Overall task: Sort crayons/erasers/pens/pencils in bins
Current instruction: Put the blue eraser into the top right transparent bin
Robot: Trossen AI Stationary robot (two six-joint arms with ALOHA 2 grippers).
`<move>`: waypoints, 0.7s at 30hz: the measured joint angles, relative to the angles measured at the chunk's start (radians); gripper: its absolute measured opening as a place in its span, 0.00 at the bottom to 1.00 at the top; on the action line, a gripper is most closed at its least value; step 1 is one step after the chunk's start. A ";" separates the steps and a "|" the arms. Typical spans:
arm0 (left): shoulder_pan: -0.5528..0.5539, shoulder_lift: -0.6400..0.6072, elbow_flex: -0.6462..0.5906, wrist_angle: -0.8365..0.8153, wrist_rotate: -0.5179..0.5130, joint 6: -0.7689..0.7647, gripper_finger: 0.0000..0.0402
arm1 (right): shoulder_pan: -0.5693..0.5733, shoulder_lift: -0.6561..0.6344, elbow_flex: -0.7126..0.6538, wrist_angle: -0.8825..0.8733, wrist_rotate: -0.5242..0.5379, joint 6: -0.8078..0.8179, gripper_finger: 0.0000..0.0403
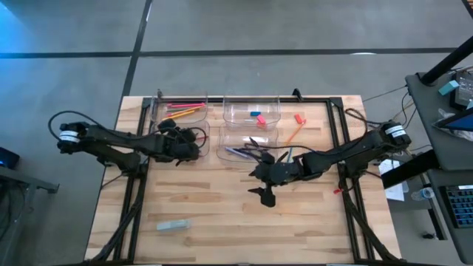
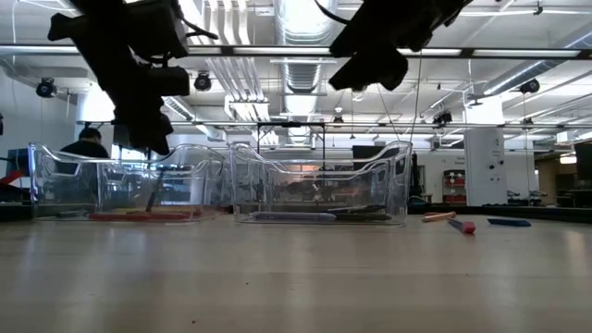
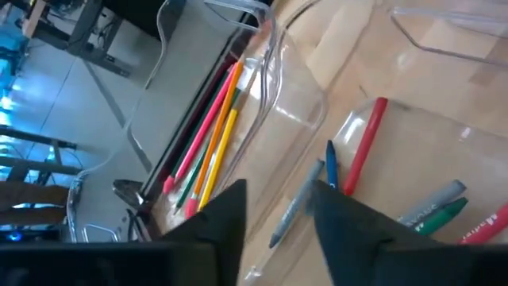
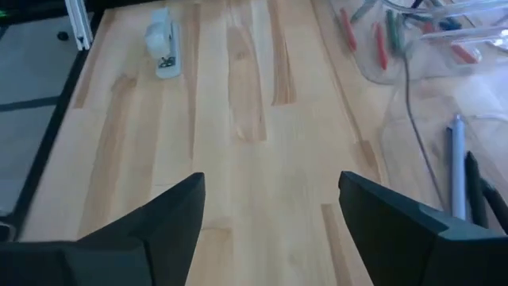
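Four clear bins point(image 1: 251, 112) cluster at the table's 12 o'clock side. The far-left one holds pencils point(image 1: 185, 109); the near-left holds crayons point(image 3: 363, 147); the far-right holds erasers point(image 1: 256, 117); the near-right holds pens point(image 1: 238, 153). An orange pencil point(image 1: 293, 134) and a red eraser point(image 1: 299, 117) lie loose at 2 o'clock. The left gripper point(image 3: 278, 226), fingers parted, hangs over the crayon bin. The right gripper point(image 4: 270, 214), fingers spread wide and empty, hovers over bare wood toward 6 o'clock. A pale stapler point(image 1: 173, 224) lies at 7 o'clock.
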 joint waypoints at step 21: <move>-0.333 -0.199 -0.155 0.940 0.002 0.260 0.50 | -0.004 -0.279 -0.101 -0.993 0.389 0.798 0.64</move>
